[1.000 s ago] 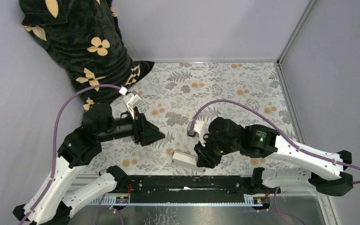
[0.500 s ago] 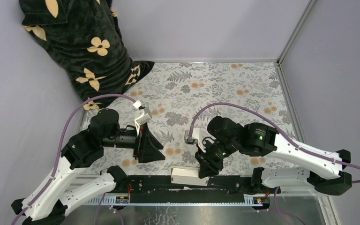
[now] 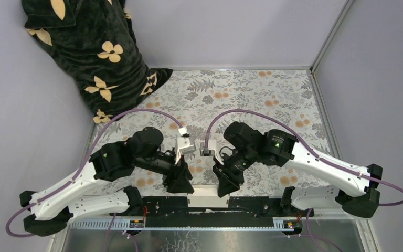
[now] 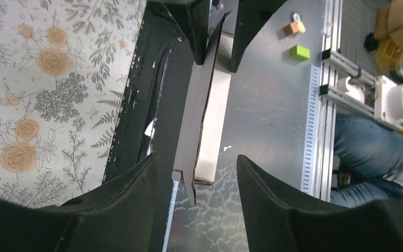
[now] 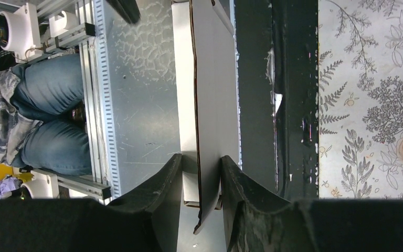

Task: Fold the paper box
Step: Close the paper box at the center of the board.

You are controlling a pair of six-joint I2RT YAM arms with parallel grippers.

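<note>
The paper box (image 3: 208, 191) is a white, flattish cardboard piece held edge-on above the black rail at the near edge. My right gripper (image 3: 224, 189) is shut on its right end. In the right wrist view the fingers (image 5: 174, 176) press both sides of the paper box (image 5: 212, 94), and my right gripper (image 5: 200, 176) shows a flap sticking out behind. My left gripper (image 3: 184, 187) is open around the left end. In the left wrist view the paper box (image 4: 205, 115) ends between my left gripper (image 4: 197, 181) fingers with gaps on both sides.
A black rail (image 3: 252, 206) and a metal plate (image 3: 215, 239) run along the near edge. A dark floral cloth (image 3: 92, 50) lies at the back left. Small green (image 4: 299, 51) and orange (image 4: 294, 27) blocks sit on the plate. A person's jeans (image 5: 47, 121) show beyond the frame.
My right gripper has moved the box slightly toward the near edge, over the rail. My left arm has moved down and toward the near edge, bringing its open fingers around the box's left end.
</note>
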